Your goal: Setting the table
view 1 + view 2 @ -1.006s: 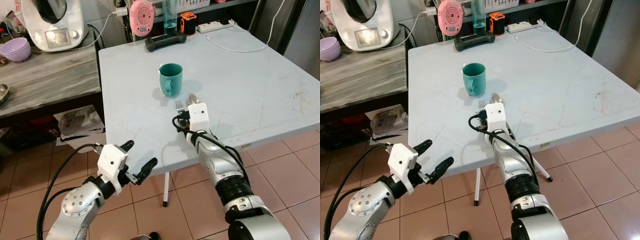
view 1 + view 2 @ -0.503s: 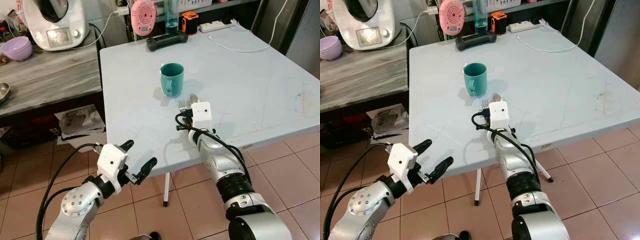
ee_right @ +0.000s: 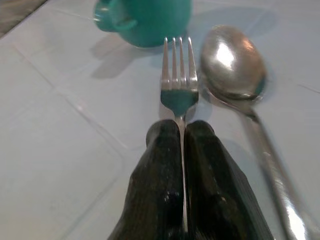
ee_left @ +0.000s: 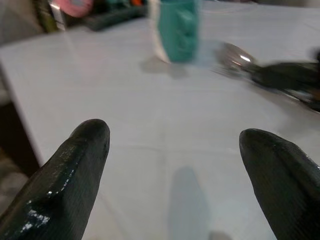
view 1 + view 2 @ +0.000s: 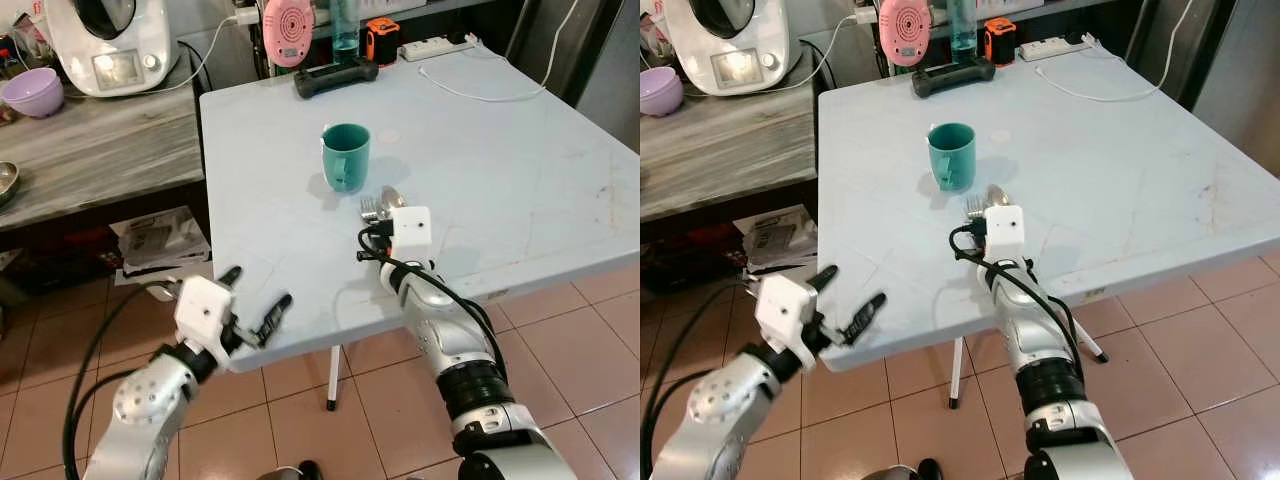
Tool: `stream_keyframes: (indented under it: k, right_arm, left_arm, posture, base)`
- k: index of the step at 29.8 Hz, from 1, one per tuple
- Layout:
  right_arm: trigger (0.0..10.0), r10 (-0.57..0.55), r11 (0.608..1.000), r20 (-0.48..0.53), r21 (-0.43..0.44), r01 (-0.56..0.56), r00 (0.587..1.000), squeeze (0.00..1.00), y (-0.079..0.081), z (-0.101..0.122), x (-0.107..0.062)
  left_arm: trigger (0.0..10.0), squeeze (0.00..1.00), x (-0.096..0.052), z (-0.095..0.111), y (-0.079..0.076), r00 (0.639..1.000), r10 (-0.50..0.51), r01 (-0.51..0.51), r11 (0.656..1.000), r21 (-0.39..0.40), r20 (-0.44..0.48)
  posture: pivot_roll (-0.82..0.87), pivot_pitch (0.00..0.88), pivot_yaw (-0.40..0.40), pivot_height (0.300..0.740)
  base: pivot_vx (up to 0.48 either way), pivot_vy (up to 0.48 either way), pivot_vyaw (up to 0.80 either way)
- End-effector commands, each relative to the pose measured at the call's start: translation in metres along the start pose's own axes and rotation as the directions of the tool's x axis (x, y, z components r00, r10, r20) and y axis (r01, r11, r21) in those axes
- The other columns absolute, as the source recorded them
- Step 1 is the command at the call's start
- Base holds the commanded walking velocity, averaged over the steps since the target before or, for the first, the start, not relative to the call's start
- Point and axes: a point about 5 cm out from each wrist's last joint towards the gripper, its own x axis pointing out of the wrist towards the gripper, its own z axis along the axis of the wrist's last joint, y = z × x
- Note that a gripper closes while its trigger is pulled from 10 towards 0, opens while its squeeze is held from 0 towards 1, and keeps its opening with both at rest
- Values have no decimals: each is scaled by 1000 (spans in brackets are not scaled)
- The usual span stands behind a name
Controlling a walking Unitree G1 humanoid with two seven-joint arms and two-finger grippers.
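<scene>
While pinched: one fork (image 3: 179, 90)

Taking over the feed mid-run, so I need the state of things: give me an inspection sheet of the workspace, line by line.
Surface: pale blue table, scuffed.
Job's things: teal mug upright; fork held beside spoon lying on the table, both just in front of the mug.
Clutter: black handheld device, orange gadget.
Grippers: right tool shut on the fork's handle; left tool open at the table's near corner.
Cables: white cable from power strip.
Surroundings: kitchen machine, purple bowl on wooden counter; tiled floor.
</scene>
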Motion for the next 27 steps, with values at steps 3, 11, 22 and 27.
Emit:
stream_keyframes:
  k: [3, 11, 22, 27]
  right_arm:
    - [0, 33, 999, 107, -16, -31, 994, 0, 7, 16, -6]
    - [0, 32, 999, 202, -44, -23, 979, 0, 6, 32, -13]
    - [10000, 29, 994, 295, -112, 5, 955, 0, -2, 47, -27]
    - [10000, 34, 993, 296, -121, 3, 954, 0, -1, 47, -28]
  left_arm:
    - [10000, 0, -1, -2, 12, 996, 87, -87, 996, 20, -2]
    - [10000, 0, 3, 2, 22, 981, 188, -189, 982, 21, 39]
    - [10000, 0, 5, 3, 39, 940, 337, -335, 941, -52, 56]
    - [10000, 0, 5, 3, 40, 933, 354, -352, 935, -48, 64]
  posture:
    - [-74, 94, 104, 740]
    - [-79, 86, 103, 740]
    - [-84, 71, 96, 740]
    - [-86, 69, 96, 740]
  base:
    - [0, 0, 0]
    - [0, 0, 0]
    - [0, 0, 0]
    - [0, 0, 0]
